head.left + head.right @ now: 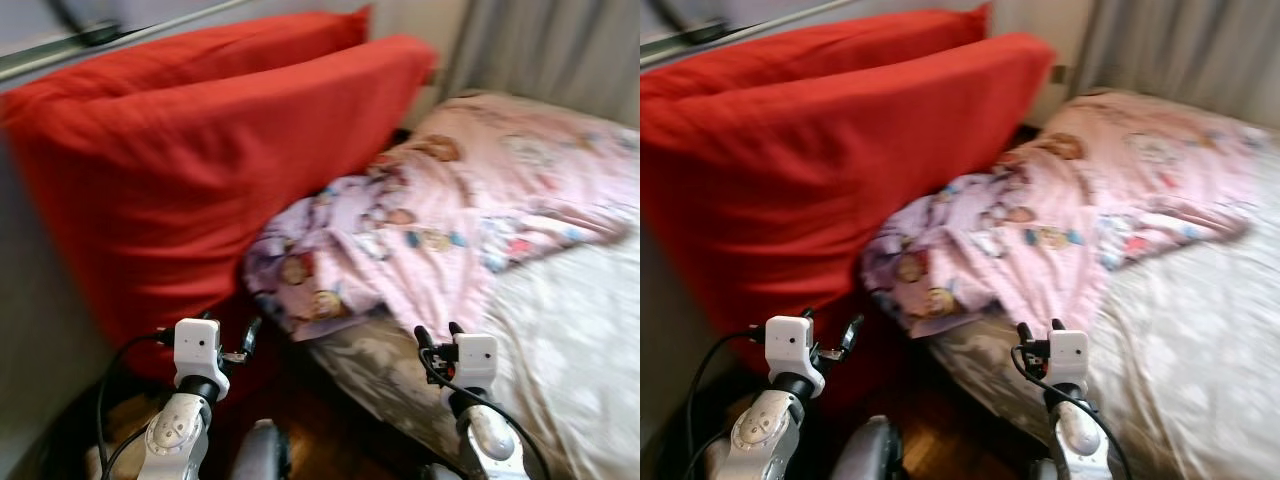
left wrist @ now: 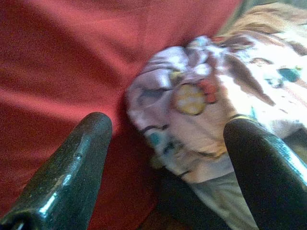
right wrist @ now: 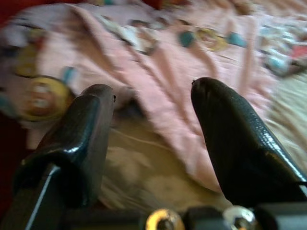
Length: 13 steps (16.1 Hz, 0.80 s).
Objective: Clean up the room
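Both arms are raised low in the head views: the left gripper [image 1: 240, 340] before the red cushions [image 1: 200, 170], the right gripper [image 1: 437, 335] at the near edge of the bed [image 1: 580, 330]. Each has its fingers apart and holds nothing. The task's object appears to be the pink patterned blanket [image 1: 440, 220] — bunched against the cushions, its corner hanging over the bed's edge. The frames are blurred, so the camera is probably moving. Recommendation: settle the stance first, then bring the right gripper onto a thick fold near the hanging corner, close on several layers — not the sheet beneath — and draw it flat across the bed.
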{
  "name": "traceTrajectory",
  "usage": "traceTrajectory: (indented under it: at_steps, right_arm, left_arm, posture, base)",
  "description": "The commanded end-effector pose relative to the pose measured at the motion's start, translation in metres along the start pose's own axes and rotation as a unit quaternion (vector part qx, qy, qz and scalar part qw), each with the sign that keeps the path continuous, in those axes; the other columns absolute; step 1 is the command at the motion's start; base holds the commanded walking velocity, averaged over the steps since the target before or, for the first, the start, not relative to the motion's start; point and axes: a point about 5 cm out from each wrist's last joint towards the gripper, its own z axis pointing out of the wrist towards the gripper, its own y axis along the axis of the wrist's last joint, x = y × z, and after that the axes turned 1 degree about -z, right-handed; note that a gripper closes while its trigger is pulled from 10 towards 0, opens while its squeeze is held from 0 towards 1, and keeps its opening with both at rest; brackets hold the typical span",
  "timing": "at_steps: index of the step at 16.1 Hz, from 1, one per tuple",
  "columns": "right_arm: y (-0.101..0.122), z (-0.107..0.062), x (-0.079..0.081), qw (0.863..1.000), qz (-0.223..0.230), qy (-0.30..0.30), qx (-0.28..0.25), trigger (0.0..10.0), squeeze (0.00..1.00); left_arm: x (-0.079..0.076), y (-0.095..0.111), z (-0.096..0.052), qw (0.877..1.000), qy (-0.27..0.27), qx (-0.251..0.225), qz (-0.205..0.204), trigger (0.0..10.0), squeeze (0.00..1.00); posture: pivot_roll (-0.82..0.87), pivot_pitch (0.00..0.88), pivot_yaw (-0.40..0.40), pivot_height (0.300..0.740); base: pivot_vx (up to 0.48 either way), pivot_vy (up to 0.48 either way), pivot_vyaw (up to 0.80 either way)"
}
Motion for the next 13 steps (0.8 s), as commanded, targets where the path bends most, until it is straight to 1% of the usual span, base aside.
traceTrajectory:
  at_steps: [1,13]
  right_arm:
    - [0.0008,-0.0003,-0.0004,1.0,0.006,-0.003,-0.005,10.0,0.0]
    - [0.0007,0.0002,-0.0017,1.0,0.01,-0.012,-0.004,10.0,0.0]
  left_arm:
    - [-0.0007,0.0014,0.0,1.0,-0.001,0.0,0.0,10.0,0.0]
    - [-0.0002,0.0013,-0.0008,1.0,-0.003,0.002,-0.001,10.0,0.0]
  posture:
    - [0.0,0.051,0.003,0.635]
    - [0.0,0.054,0.005,0.635]
  base:
    - [0.0,0.0,0.0]
    - [0.0,0.0,0.0]
